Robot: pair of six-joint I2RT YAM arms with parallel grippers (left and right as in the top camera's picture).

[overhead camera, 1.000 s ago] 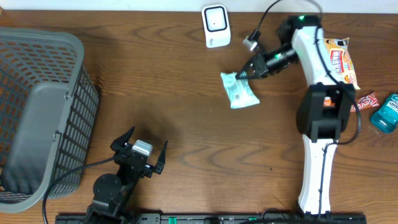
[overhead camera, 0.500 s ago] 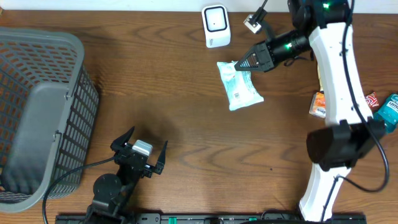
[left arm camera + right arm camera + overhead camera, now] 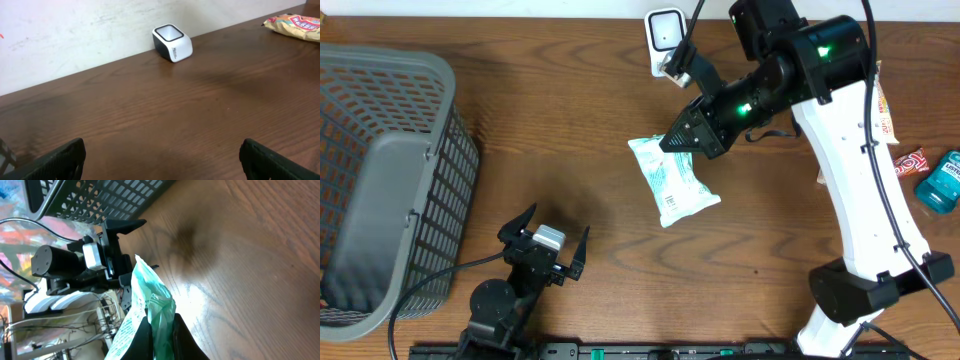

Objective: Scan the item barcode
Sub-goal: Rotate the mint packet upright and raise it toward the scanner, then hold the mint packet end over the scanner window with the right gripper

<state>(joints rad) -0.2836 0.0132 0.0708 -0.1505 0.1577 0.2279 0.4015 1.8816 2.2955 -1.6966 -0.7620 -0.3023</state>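
Observation:
A pale green and white packet (image 3: 672, 185) hangs in the air over the middle of the table, with my right gripper (image 3: 674, 142) shut on its upper edge. The right wrist view shows the packet (image 3: 149, 302) pinched between the two dark fingers (image 3: 159, 336), printed side turned left. The white barcode scanner (image 3: 666, 40) stands at the far table edge, behind the packet; it also shows in the left wrist view as the scanner (image 3: 172, 43). My left gripper (image 3: 558, 222) rests near the front edge, open and holding nothing, its fingertips (image 3: 60, 160) wide apart.
A grey mesh basket (image 3: 390, 60) fills the left side. A snack bag (image 3: 883, 100), a red packet (image 3: 912, 160) and a teal item (image 3: 940, 180) lie at the far right, beside my right arm. The snack bag (image 3: 295, 25) shows at the left wrist view's right edge.
My right arm has swung left and toward the front, carrying the packet up and away from beside the scanner. The left arm has not moved.

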